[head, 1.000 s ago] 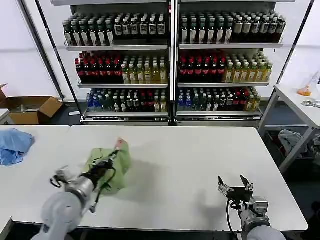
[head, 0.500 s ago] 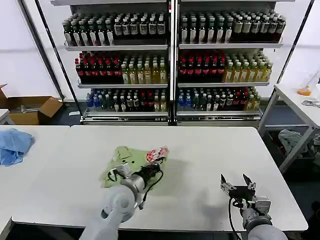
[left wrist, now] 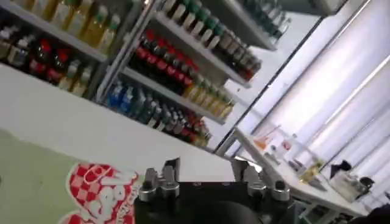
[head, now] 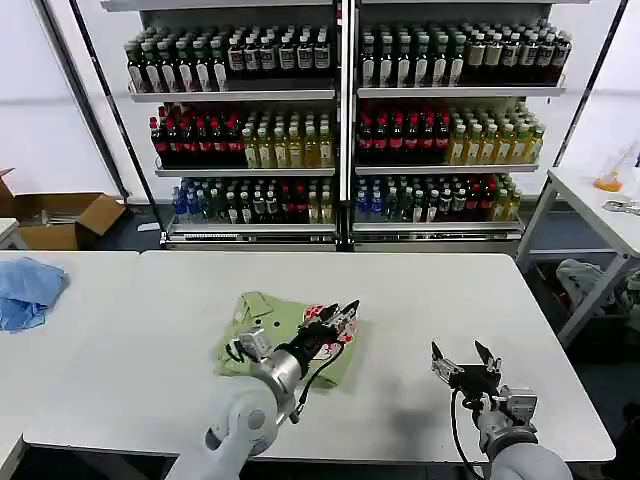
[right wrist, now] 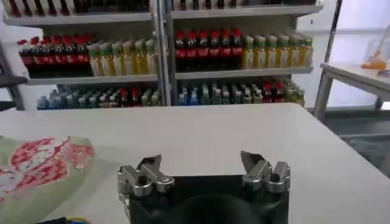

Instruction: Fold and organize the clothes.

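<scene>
The clothes are one light green polo shirt [head: 262, 325] lying folded on the white table [head: 430, 300], its collar toward the shelves and the pink-red and white print [head: 322, 318] on top at its right side. My left gripper [head: 343, 316] hovers open just over that print edge, holding nothing. In the left wrist view the print [left wrist: 100, 190] lies beside the open left gripper [left wrist: 206, 175]. My right gripper [head: 460, 358] stands open above bare table near the front right. The right wrist view has the shirt [right wrist: 38, 170] off to the side of the right gripper [right wrist: 200, 164].
A light blue cloth [head: 28, 290] lies on the neighbouring table at the far left. Shelves of bottles [head: 340, 130] stand behind the table, a cardboard box [head: 62, 218] sits on the floor at the left, and another table [head: 600, 210] stands at the right.
My left arm swung right across the shirt, carrying the printed part over; the shirt now lies flatter and the left gripper stands open past the print. The right gripper barely shifted.
</scene>
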Robot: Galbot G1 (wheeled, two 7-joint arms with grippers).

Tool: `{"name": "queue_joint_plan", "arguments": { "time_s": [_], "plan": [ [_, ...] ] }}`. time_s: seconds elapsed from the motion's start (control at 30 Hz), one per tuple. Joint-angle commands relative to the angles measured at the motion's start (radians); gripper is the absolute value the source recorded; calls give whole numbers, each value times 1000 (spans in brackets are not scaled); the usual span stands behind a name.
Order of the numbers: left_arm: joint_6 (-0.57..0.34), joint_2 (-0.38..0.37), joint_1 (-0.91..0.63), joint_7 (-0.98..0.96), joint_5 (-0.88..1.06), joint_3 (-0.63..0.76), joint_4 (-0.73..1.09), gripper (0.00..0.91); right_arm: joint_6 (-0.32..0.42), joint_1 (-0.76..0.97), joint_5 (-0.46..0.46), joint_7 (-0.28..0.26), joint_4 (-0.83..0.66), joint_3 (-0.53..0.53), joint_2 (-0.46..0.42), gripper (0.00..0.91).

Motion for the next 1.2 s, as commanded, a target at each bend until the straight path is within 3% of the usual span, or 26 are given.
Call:
{"name": "queue_joint_plan", "arguments": {
  "time_s": [0.03, 0.17, 0.3, 0.6, 0.9, 0.93, 1.0, 1.03, 1.07, 1.2],
  "plan": [
    [-57, 76, 258, 59, 121, -274, -208, 907, -8, 168, 202, 32, -18, -179, 15, 907],
    [-78, 70, 340, 55, 133, -395, -218, 907, -14, 284, 294, 86, -92, -277, 69, 907],
    [-86, 66, 381, 53, 142, -428, -233, 907, -15, 397, 360, 147, -199, -366, 138, 907],
    [-89, 54, 402, 46, 151, -451, -248, 907, -29, 524, 412, 198, -338, -477, 236, 907],
    [-91, 39, 415, 45, 155, -457, -245, 907, -37, 558, 411, 238, -426, -507, 277, 907],
    [-91, 39, 416, 45, 155, -457, -245, 907, -35, 558, 410, 240, -428, -507, 276, 695],
    [-91, 37, 417, 45, 155, -458, -242, 907, -29, 556, 411, 246, -430, -508, 276, 373],
    [-91, 36, 419, 45, 155, -458, -242, 907, -25, 555, 411, 248, -430, -508, 275, 81],
    [-91, 35, 419, 45, 155, -458, -242, 907, -22, 553, 411, 249, -429, -508, 275, 10],
    [-90, 32, 421, 45, 155, -452, -243, 907, -9, 549, 409, 247, -423, -510, 272, 0]
  ]
}}
